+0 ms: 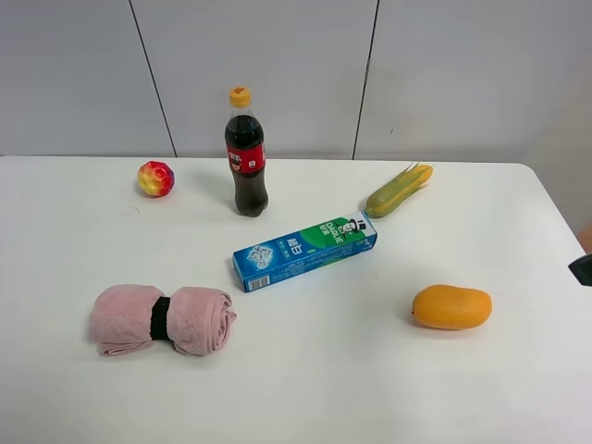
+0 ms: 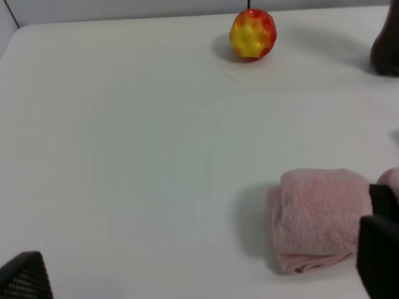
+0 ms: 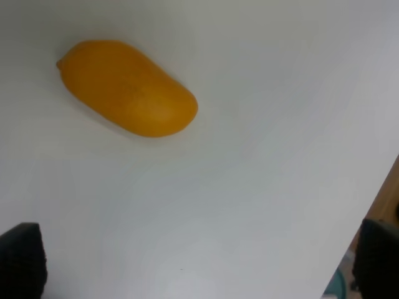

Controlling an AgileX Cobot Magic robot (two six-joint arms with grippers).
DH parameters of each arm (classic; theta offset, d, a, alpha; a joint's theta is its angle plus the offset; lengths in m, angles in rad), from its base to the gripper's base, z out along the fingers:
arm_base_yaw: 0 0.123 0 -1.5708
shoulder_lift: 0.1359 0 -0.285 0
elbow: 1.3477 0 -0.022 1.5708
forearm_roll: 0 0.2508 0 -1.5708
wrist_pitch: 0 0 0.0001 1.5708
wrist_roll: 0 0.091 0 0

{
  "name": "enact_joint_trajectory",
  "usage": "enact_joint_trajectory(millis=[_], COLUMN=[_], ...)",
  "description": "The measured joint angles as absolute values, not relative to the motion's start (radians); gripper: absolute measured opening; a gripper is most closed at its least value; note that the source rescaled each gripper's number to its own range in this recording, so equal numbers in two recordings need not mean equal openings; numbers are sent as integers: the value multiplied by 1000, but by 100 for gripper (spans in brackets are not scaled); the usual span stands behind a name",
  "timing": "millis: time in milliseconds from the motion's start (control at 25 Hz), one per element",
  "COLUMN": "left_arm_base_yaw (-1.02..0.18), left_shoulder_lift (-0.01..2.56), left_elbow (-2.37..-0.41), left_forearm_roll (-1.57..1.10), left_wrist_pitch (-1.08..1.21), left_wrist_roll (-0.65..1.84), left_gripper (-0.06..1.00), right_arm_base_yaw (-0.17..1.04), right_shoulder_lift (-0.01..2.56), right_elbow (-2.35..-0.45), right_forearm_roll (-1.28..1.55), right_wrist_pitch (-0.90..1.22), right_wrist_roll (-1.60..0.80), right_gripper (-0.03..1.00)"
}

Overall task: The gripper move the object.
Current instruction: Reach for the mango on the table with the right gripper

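Well, mango (image 3: pixel 128 87) lies apart from rt gripper (image 3: pixel 199 265), jaws spread wide.

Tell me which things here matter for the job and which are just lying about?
In the job: mango; right arm's jaws, open.
Just lying about: cola bottle, toothpaste box, corn cob, red-yellow ball, pink towel.

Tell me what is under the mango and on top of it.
The mango lies on the bare white table, with nothing on top. The spot beneath it is covered by the fruit itself.
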State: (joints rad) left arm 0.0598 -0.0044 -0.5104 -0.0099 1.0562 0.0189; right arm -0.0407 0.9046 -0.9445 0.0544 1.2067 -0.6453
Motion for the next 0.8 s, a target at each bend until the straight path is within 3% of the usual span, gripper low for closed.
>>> enact_joint_trajectory(millis=[480,800], left_arm_base_yaw=[60,60], left_shoulder_lift=[-4,-4], left_elbow=[-510,-510], left_forearm_roll=[-10,-10], left_wrist_pitch=[1056,1056], left_wrist_roll=[19,19], left_gripper=[100,100], right_arm_base_yaw=[-41,65], right_shoulder_lift=[979,1150], right_elbow=[-944,-944], right_forearm_roll=[183,206], right_wrist_pitch=[1112,1107], right_wrist_roll=[-937,-1130], right_gripper=[100,100])
